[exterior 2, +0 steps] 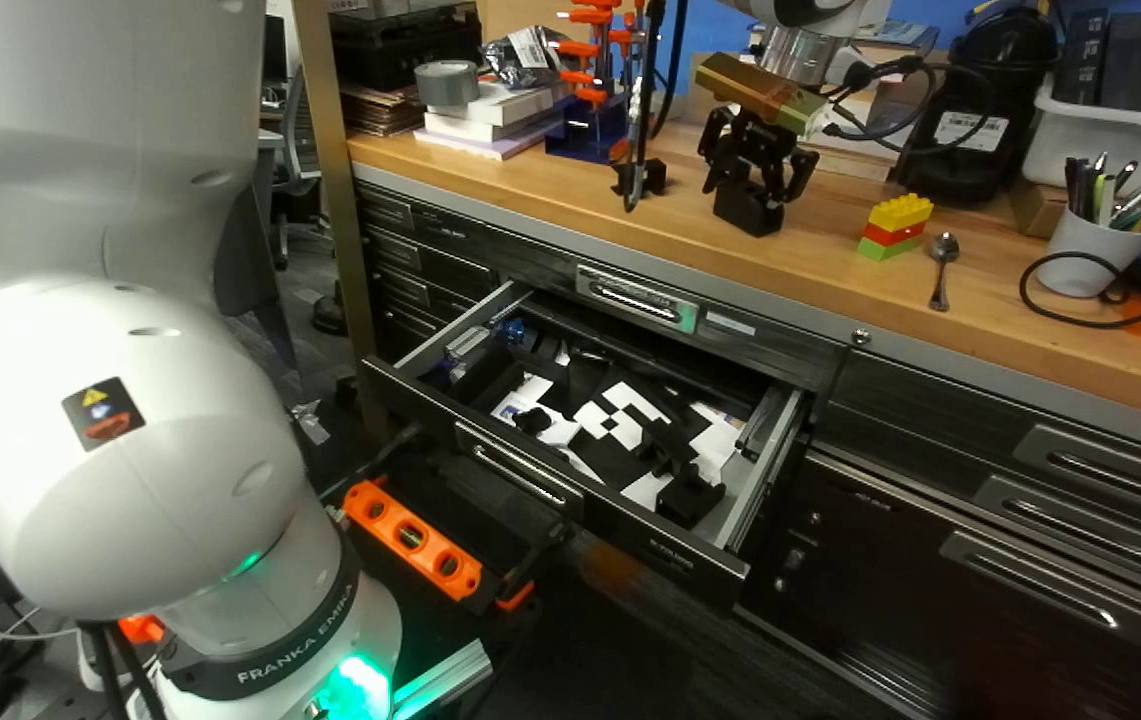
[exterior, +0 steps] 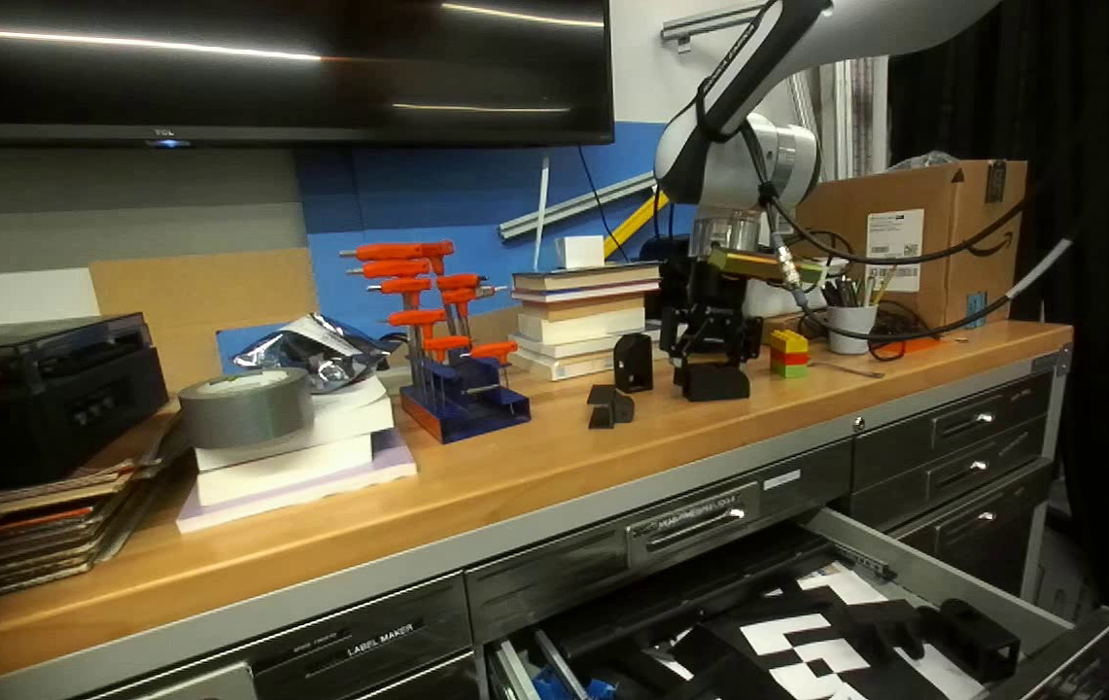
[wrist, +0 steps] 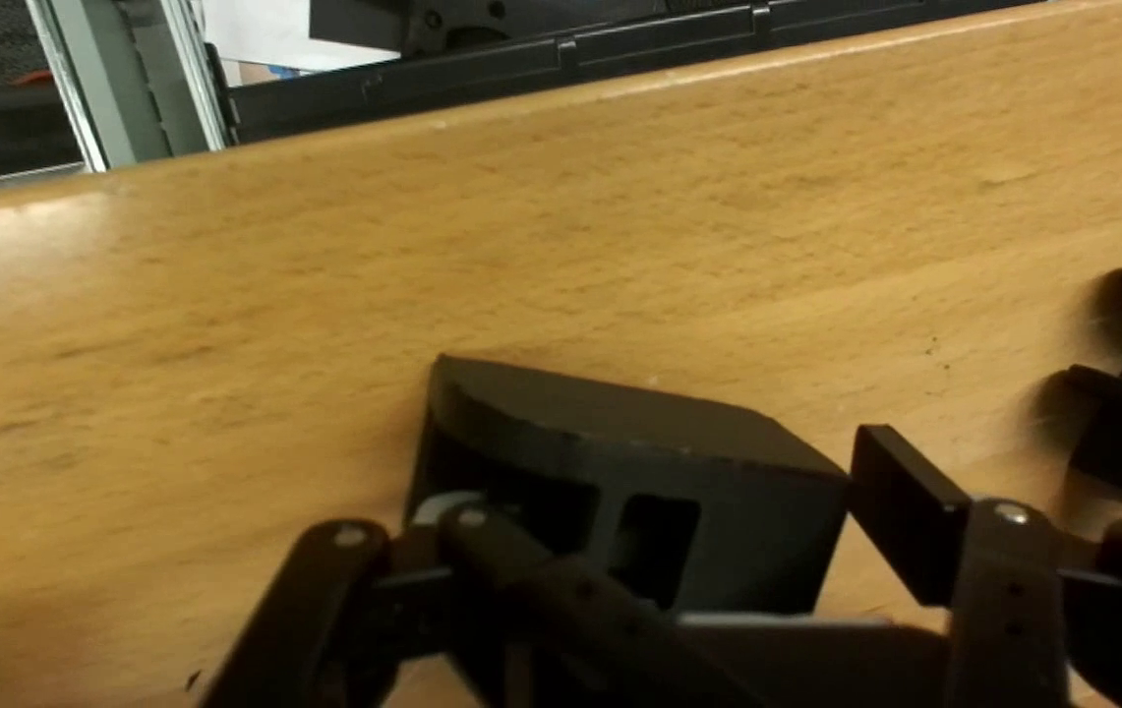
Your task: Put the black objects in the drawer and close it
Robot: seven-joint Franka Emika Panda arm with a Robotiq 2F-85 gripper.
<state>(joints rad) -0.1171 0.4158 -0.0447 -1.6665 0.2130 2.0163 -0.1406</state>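
Fingers (wrist: 905,513) astride blk block (wrist: 639,472), one tip nr corner; contact unclear.

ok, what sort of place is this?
Probably a robotics lab or workshop: a Franka arm at a wooden workbench, orange-handled tools on it, and a drawer marked LABEL MAKER.

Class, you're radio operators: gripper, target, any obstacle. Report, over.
Black two-fingered gripper: astride hollow black plastic-looking block, grip unconfirmed.
Block on light wooden worktop; wide dark grey metal drawer open.
Possible snag: small angular black piece nearby.
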